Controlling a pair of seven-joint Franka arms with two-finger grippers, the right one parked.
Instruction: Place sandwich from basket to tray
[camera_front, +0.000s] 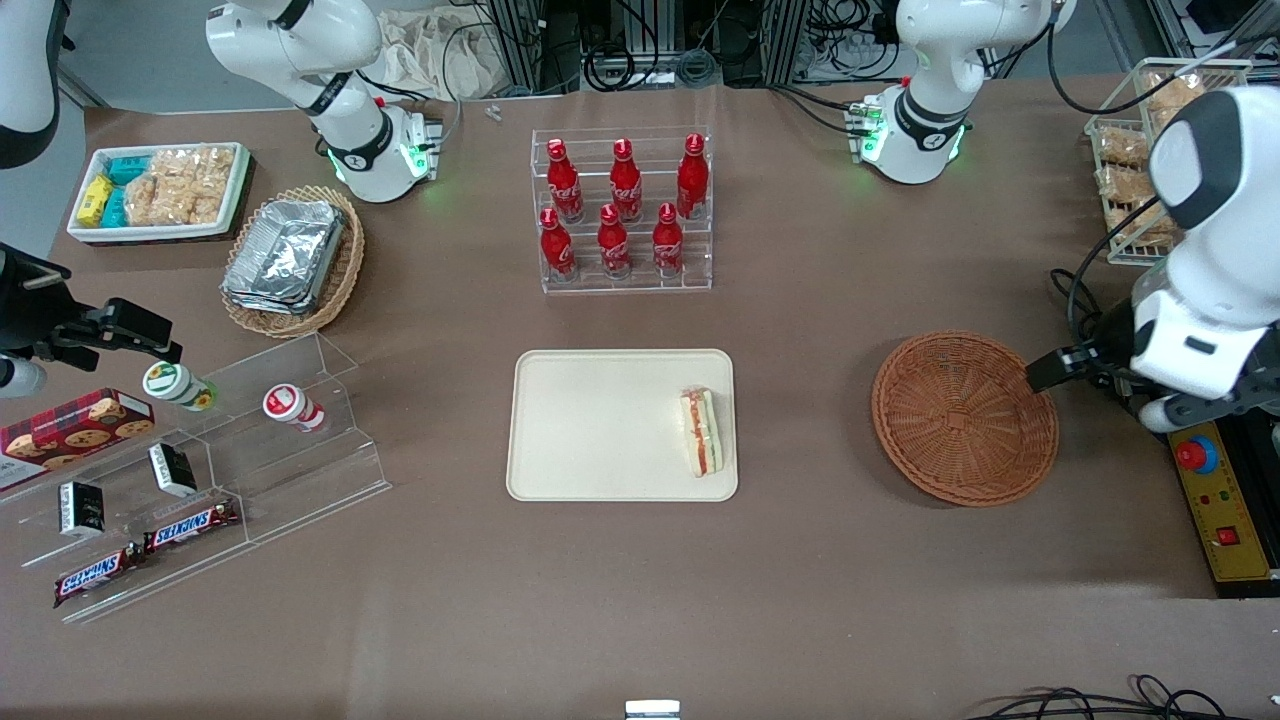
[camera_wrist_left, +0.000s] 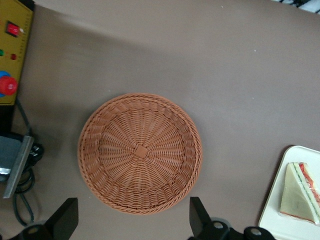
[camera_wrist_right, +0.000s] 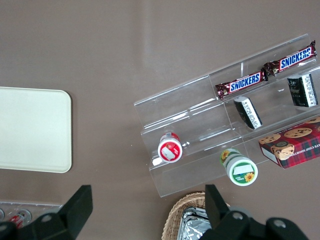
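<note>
I see the sandwich (camera_front: 702, 431) lying on the tray (camera_front: 600, 425), pressed close to the tray's edge at three o'clock as the front camera frames it, its striped filling edge of orange-red and light green facing up. It touches nothing but the tray floor; the wrist camera shows it as a pale wedge (camera_wrist_left: 300, 192) just inside the tray's rounded corner (camera_wrist_left: 280, 220).

The tray sits flat on the desk (camera_front: 800, 600) about mid-desk. At three o'clock from it, well apart across bare brown desk, is the basket (camera_front: 964, 417), round and reddish-brown, with nothing in it (camera_wrist_left: 140, 152).

My working arm's gripper (camera_wrist_left: 132, 222) hangs above the desk at the basket's rim, on the side toward the working arm's end of the desk. Its two dark fingers (camera_wrist_left: 65, 217) are spread wide, though far less wide than the basket, and they hold nothing. In the front camera I make out the white arm with its black gripper (camera_front: 1060, 365) at the basket's edge, around two o'clock on the rim.

At twelve o'clock from the tray stands a clear stepped rack with six red bottles (camera_front: 620, 210). Toward the parked arm's end lie an oval tan basket of foil trays (camera_front: 290, 260), a white bin of snacks (camera_front: 160, 190), and a clear stepped shelf (camera_front: 230, 470) carrying two small cups, candy bars and a cookie box. A yellow control box (camera_front: 1215, 500) with a red button sits at the working arm's end.
</note>
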